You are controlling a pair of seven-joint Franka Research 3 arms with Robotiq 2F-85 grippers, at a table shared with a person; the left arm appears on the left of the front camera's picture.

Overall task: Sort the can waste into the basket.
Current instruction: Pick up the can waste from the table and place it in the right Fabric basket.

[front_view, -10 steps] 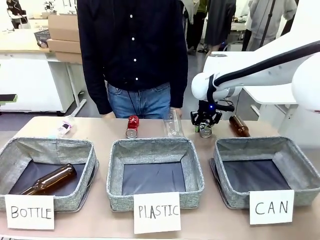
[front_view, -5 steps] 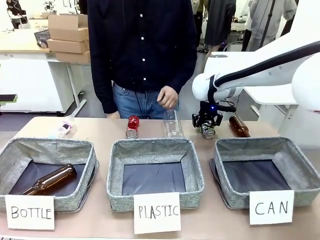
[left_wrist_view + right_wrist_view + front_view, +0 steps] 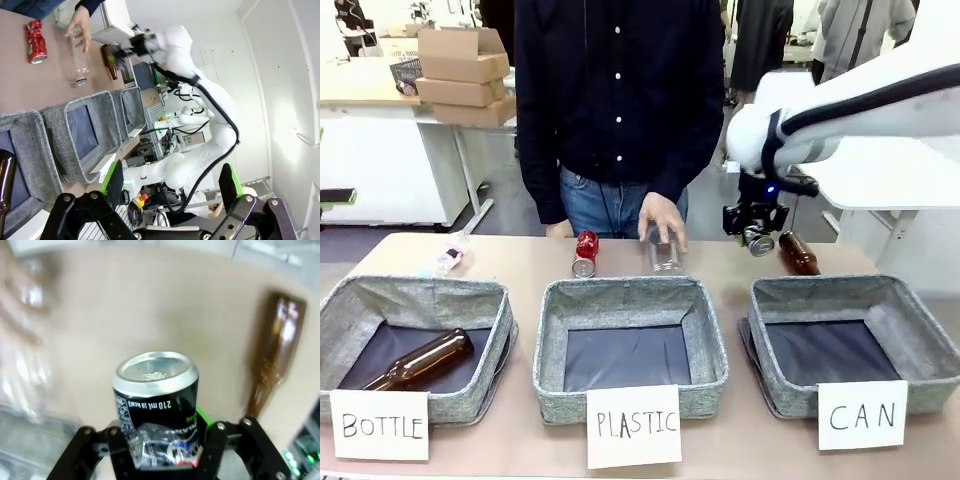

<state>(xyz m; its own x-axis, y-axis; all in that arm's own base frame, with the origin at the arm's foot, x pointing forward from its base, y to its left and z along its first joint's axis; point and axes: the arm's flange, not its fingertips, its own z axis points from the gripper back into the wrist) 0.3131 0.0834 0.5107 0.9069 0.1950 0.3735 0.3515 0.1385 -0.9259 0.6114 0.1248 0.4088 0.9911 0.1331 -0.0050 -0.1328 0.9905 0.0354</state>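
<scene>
My right gripper is shut on the black-and-silver can and holds it in the air behind the "CAN" basket. The right wrist view shows that can clamped between the fingers, silver end facing the camera. Behind the "PLASTIC" basket, the red can lies on the table, also visible as the red can in the left wrist view. My left gripper is open and high off the table, holding nothing.
A person's hand rests on a clear plastic bottle. A brown bottle lies behind the "CAN" basket, another in the "BOTTLE" basket. The "PLASTIC" basket stands in the middle. A crumpled plastic bottle lies far left.
My right gripper has lifted the black-and-silver can off the table and carried it up and to the right. The person's hand has come down onto the clear plastic bottle.
</scene>
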